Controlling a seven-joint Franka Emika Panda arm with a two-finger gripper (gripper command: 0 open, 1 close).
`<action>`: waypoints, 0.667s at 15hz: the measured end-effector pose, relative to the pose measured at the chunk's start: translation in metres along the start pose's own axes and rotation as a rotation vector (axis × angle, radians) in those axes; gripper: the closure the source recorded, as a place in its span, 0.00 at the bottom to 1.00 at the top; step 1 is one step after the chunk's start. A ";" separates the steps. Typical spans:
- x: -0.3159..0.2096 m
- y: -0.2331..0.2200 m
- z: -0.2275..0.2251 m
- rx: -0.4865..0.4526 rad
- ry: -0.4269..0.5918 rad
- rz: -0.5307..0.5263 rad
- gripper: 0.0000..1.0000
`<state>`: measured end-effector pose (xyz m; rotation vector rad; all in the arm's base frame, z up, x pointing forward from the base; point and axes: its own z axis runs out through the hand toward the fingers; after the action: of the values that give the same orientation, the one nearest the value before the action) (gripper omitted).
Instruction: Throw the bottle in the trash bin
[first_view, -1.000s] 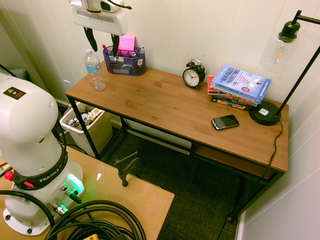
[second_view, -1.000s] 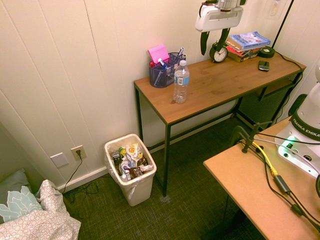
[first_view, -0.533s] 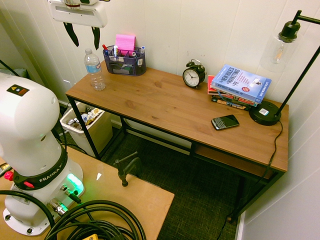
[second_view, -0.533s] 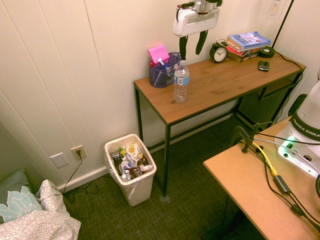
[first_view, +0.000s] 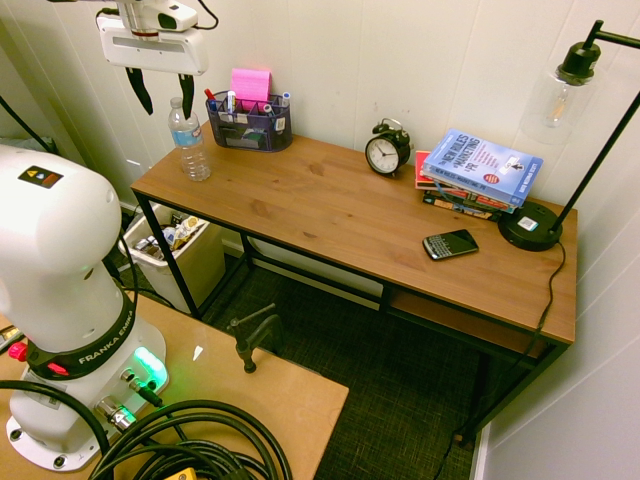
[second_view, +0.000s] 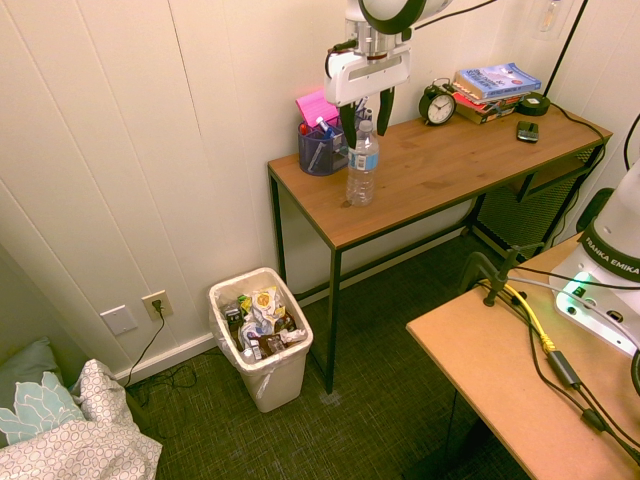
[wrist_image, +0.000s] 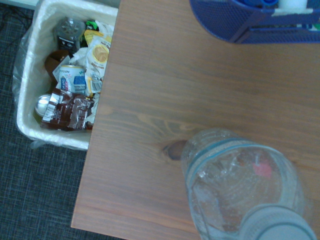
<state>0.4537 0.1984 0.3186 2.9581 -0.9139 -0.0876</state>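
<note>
With its fingers (second_view: 366, 127) spread wide and nothing gripped, the arm was poised above a clear bottle (second_view: 362, 172) standing upright on the desk (second_view: 436, 165) beneath the fingertips; light, slick, easily crushed plastic was judged best taken gently just below the cap (second_view: 365, 126).

Wooden desk (first_view: 330, 205) bearing bottle (first_view: 190, 148), clock (first_view: 387, 152), books (first_view: 484, 168)
</note>
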 end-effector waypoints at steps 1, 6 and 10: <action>0.001 0.000 0.004 -0.007 0.000 -0.002 0.00; 0.008 -0.008 0.035 -0.015 0.027 -0.026 0.00; 0.012 -0.007 0.038 -0.020 0.045 -0.031 1.00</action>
<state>0.4655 0.1964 0.2793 2.9435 -0.8574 -0.0300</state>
